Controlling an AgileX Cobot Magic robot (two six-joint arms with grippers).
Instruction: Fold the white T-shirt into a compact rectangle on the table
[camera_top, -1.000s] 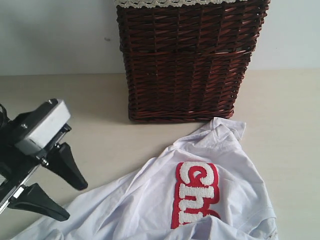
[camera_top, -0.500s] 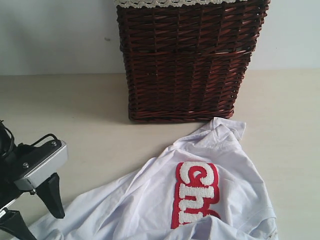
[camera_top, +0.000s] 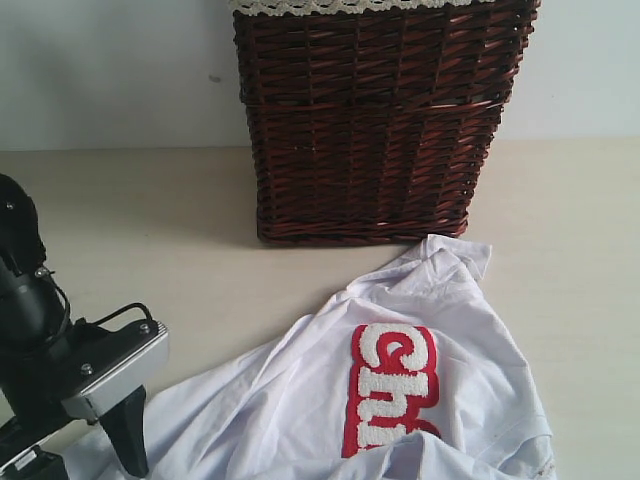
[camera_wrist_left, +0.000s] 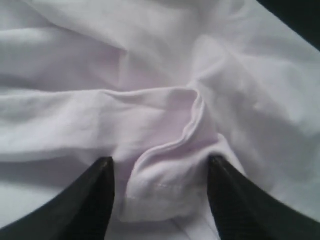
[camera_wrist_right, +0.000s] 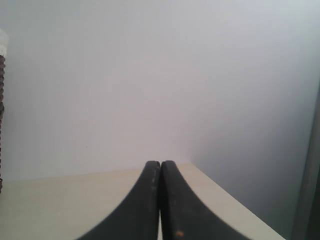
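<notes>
Currently the open left gripper (camera_wrist_left: 160, 161) is straddling a hemmed fold of the white T-shirt (camera_top: 300, 400), lying crumpled on the counter (camera_top: 150, 220) and stretching toward two o'clock; the right gripper (camera_wrist_right: 160, 200) is sitting clenched.

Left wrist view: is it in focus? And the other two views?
Left wrist view: the white T-shirt is slightly soft, its hem stitching too blurred to read; the left gripper looks dark and blurred. Right wrist view: the shut right gripper is out of focus, the wall evenly lit. Exterior view: the wicker basket is sharp, casting a soft shadow on the table.
</notes>
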